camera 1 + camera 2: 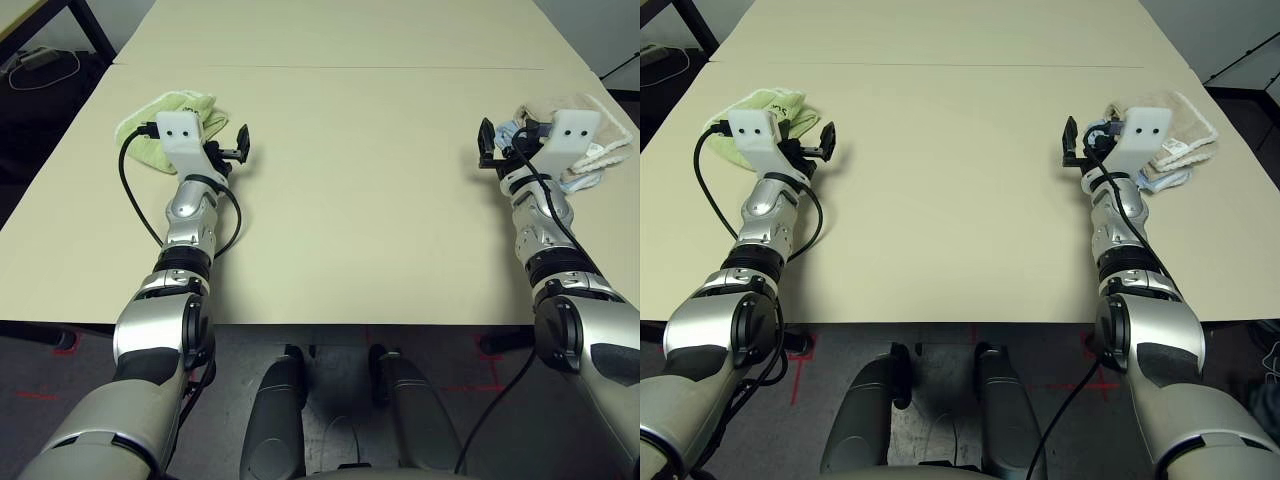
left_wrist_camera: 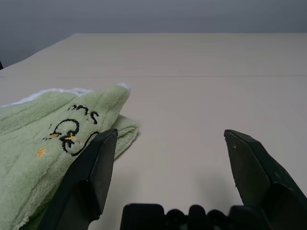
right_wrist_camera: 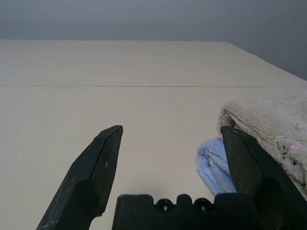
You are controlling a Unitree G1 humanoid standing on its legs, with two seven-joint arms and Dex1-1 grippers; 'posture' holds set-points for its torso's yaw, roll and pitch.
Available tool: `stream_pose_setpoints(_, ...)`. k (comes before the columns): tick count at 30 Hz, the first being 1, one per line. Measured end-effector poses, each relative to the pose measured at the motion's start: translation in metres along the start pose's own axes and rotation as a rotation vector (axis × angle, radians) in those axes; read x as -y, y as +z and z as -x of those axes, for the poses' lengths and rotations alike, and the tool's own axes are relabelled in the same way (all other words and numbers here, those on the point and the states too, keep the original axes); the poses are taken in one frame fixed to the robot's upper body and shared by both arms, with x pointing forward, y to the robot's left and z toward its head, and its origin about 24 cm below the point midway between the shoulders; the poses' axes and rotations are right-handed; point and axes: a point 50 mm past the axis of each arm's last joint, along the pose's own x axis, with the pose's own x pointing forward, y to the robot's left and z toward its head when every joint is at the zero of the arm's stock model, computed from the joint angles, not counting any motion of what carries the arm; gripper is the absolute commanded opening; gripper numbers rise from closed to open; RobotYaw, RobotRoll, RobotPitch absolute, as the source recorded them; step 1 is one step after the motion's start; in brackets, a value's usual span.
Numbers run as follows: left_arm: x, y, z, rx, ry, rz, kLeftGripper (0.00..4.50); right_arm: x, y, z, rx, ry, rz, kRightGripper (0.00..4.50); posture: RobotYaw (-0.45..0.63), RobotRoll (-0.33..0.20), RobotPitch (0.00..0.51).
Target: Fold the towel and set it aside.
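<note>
Forearms fill the lower corners of the head views, and between them the table [image 1: 350,200] lies bare. At upper left the left gripper [image 1: 236,147] hangs with jaws spread and holding nothing, just beside a folded green towel [image 1: 160,125]. At upper right the right gripper [image 1: 1072,145] is likewise released, near the towel [image 1: 1175,125], which already sits folded on top of a blue towel [image 3: 216,165] by the table's right edge. Folding and setting aside look done; I judge nothing remains but keeping both arms clear.
</note>
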Motion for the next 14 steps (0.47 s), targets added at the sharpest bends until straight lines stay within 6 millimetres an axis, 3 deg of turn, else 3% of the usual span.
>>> stream_pose_setpoints(14, 0.0, 0.0, 0.0, 0.0, 0.0, 0.0, 4.5, 0.0003, -0.0007, 0.0005, -0.002, -0.002, 0.0, 4.47, -0.01, 0.0, 0.196)
